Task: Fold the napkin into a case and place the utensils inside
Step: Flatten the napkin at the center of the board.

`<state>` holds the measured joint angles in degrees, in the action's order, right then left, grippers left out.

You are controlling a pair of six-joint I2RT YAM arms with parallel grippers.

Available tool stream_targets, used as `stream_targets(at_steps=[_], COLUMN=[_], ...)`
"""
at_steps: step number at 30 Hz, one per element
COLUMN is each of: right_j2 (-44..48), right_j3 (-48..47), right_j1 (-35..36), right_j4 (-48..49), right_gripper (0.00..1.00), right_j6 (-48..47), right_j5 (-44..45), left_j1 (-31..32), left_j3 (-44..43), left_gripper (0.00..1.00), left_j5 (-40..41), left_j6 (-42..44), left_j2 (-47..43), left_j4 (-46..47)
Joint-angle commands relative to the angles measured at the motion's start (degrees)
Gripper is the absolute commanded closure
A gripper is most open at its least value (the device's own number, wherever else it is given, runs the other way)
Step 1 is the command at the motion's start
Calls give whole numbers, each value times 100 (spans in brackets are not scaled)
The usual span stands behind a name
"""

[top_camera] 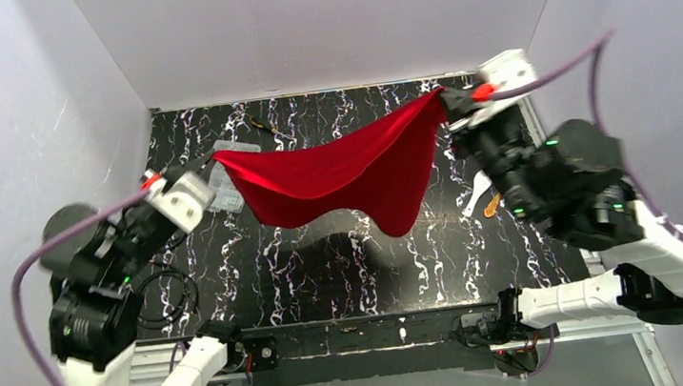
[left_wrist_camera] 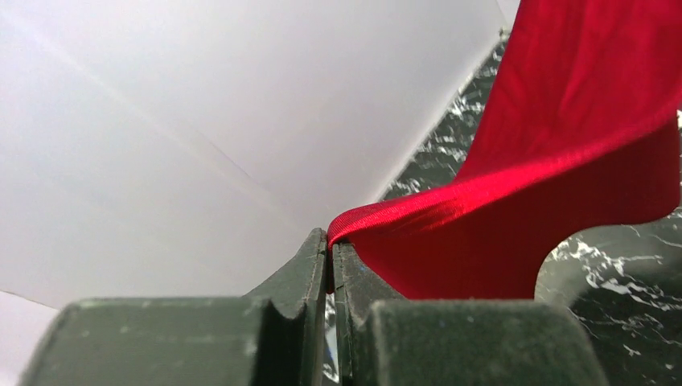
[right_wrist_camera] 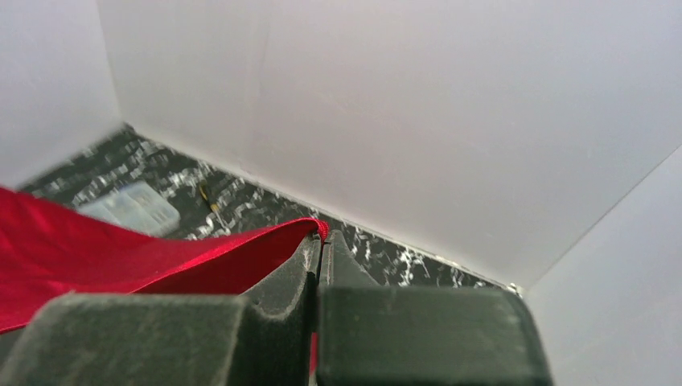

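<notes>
Left claw [left_wrist_camera: 330, 251] clamped on one napkin [top_camera: 345, 169] corner, right claw [right_wrist_camera: 320, 245] pinching another. The cloth sags mid-frame, clear above the table [top_camera: 230, 262]. Soft, light, probably slippery, so hemmed corners look like the surest hold.

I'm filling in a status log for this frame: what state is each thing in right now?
napkin: unfolded, lifted off the table, sagging between both grippers.
left gripper: shut on one napkin corner.
right gripper: shut on another napkin corner.
white spoon: lying on the table, not held.
yellow-gold utensil: lying beside the spoon, not held.
clear box: resting on the table; lid state unclear.
black-and-yellow tool: lying on the table.
</notes>
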<state>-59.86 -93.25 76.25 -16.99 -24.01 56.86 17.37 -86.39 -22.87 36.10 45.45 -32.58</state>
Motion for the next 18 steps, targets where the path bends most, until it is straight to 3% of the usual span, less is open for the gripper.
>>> stream_targets(at_steps=[1,4,7,10,14,16,18], right_j2=[257,38,102,-2,-549,-657,-737], right_j3=[-721,-1344,-1480,-1083,152,686,908], right_j1=[25,26,25,31,-70,-756,-2033], right_j4=[-158,-589,-299,67,446,454,-58], right_gripper=[99,99,99,99,99,99,99], right_j6=[209,221,49,-404,-1226,-797,133], right_j5=[-533,-698,-607,22,1088,595,-517], left_j1=[12,12,12,12,12,12,12], left_j3=[-237,-405,-445,-177,443,793,1107], left_gripper=[100,100,100,100,100,100,100], left_j5=[-288,-158,-65,163,660,986,1308], left_j6=[118,-20,-114,81,605,938,1169], left_j2=[-282,-340,-343,-293,-38,168,457], left_j4=[306,425,381,201,-8,13,204])
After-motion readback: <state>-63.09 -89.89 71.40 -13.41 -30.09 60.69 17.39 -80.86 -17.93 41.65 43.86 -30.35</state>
